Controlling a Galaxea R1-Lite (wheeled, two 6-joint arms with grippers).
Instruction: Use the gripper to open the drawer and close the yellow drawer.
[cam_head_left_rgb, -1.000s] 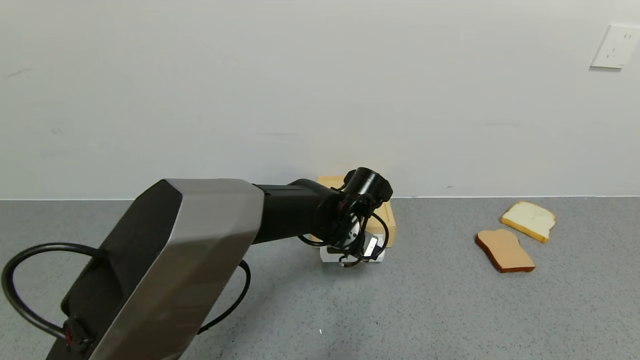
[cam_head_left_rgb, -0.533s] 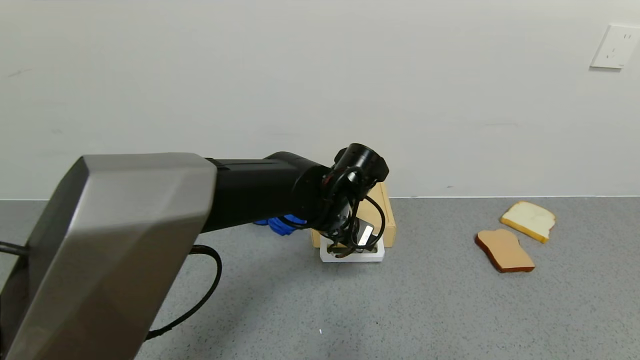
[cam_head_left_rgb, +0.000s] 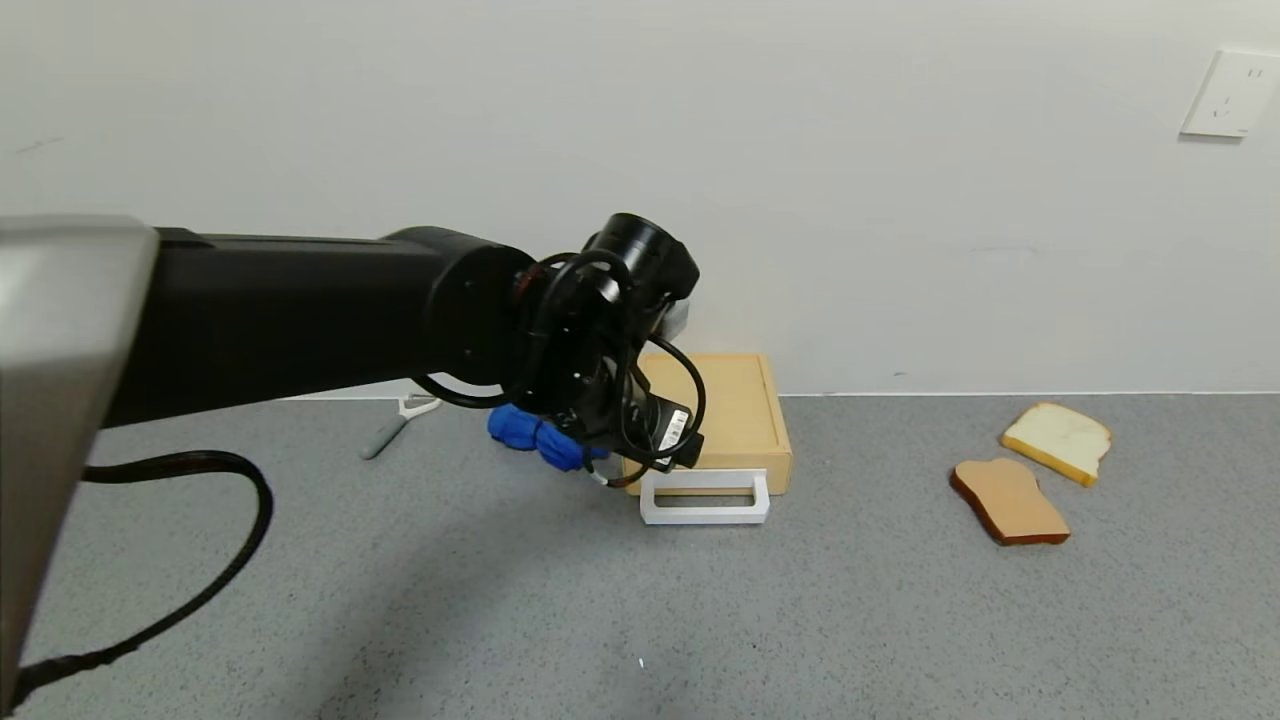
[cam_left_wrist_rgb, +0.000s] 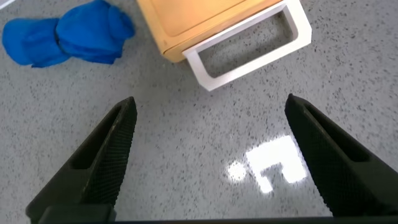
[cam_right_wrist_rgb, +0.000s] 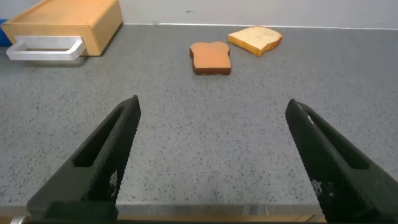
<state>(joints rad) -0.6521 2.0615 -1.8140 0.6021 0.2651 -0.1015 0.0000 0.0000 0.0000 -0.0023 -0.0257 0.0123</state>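
Against the wall at 12 o'clock on the grey counter (cam_head_left_rgb: 900, 620) sits the flat tan box (cam_head_left_rgb: 720, 415), and the drawer looks pushed home in it, its white handle (cam_head_left_rgb: 705, 497) jutting toward me along the counter. My left pincer (cam_head_left_rgb: 640, 455) hangs above and just to the 9 o'clock side of that handle, touching nothing; in the left wrist view its two black fingers (cam_left_wrist_rgb: 93, 168) are spread wide with only counter between them, the handle (cam_left_wrist_rgb: 249, 43) beyond their tips. My right pincer (cam_right_wrist_rgb: 211, 168) is parked well above the counter, well apart from the box, its fingers spread too and empty.

I judge the drawer light and stiff: a shallow tray in a thin box, which nothing visibly pins down. So the box may slide with a pull instead of the tray coming out. The handle is a rigid rectangular loop, smooth and probably a bit slippery, so I would take it at the middle of its front bar, one finger dropped inside the loop and one outside, and pull straight and level toward 6 o'clock. Closing needs only a flat push on the same bar toward 12.

A crumpled blue cloth (cam_head_left_rgb: 535, 437) lies just beside the box at its 9 o'clock side, close under my wrist cables. Two bread slices (cam_head_left_rgb: 1035, 470) lie well off at 3 o'clock.
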